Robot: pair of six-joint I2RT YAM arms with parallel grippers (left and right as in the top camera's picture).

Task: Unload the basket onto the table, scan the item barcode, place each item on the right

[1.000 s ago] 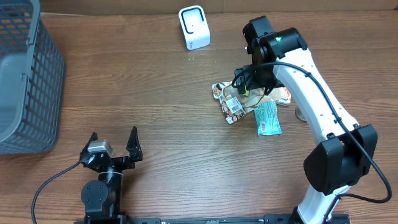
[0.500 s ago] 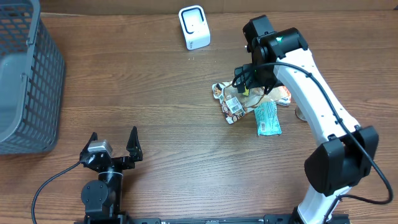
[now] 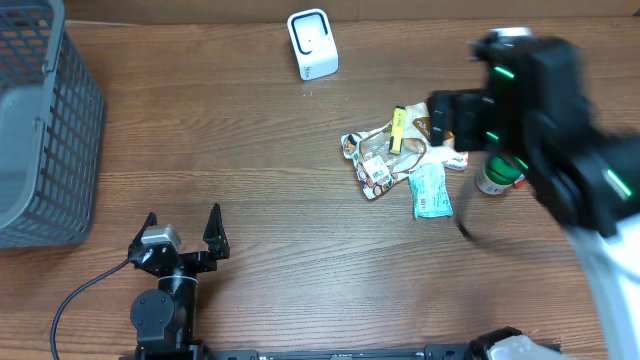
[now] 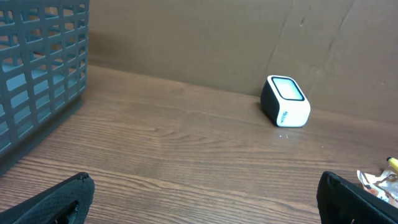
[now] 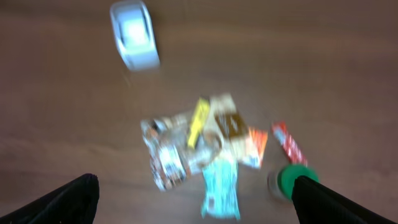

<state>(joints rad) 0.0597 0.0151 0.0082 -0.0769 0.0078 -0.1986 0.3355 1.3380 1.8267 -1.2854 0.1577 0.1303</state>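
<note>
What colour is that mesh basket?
The basket is grey, and it shows best in the overhead view.

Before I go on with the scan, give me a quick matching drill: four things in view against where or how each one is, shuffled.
Things:
1. basket
2. scanner
3. teal packet
4. left gripper

Place or state:
A. open and empty, near the front edge
B. at the left end of the table
C. white, toward the back edge
D. in the heap of packets, right of centre

Pairs: 1-B, 2-C, 3-D, 4-A
</note>
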